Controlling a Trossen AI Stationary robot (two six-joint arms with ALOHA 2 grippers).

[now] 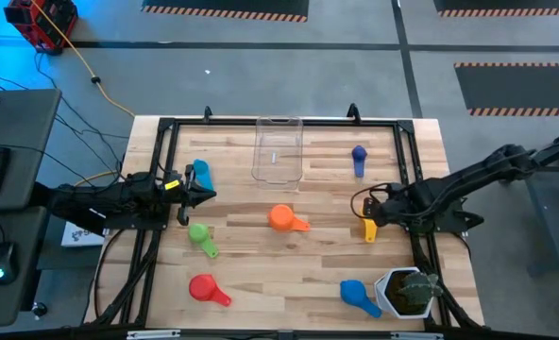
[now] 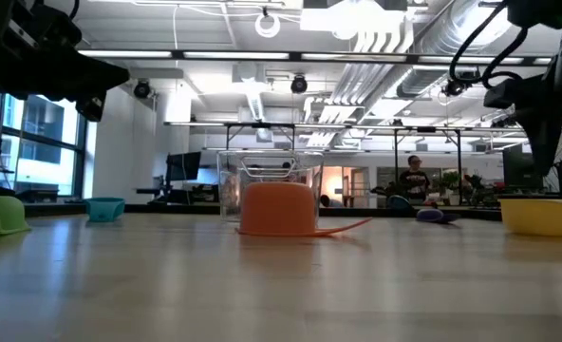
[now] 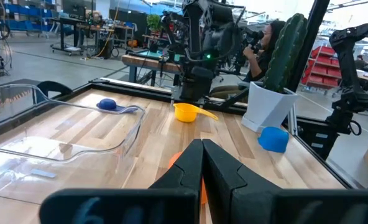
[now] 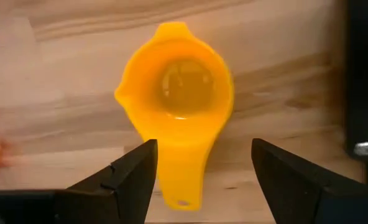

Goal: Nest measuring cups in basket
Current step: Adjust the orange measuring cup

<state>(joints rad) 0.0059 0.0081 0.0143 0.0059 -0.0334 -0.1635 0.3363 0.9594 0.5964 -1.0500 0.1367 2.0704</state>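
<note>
Seven measuring cups lie scattered on the wooden table. They are light blue [image 1: 201,173], green [image 1: 201,236], orange [image 1: 284,219], red [image 1: 206,288], blue [image 1: 357,295], purple-blue [image 1: 359,158] and yellow [image 1: 369,229]. The clear basket [image 1: 278,149] stands near the far edge with no cup in it. My right gripper [image 4: 202,149] hovers open above the yellow cup [image 4: 178,93], a finger on either side of its handle [image 4: 181,180]. The yellow cup sits upright on its base. My left gripper [image 3: 201,155] is shut, above the table beside the light blue cup.
A white pot with a green plant [image 1: 407,291] stands at the near right corner, next to the blue cup. A black frame [image 1: 166,127] runs along the table's edges. In the low view the orange cup [image 2: 279,209] rests mouth down in front of the basket [image 2: 267,180].
</note>
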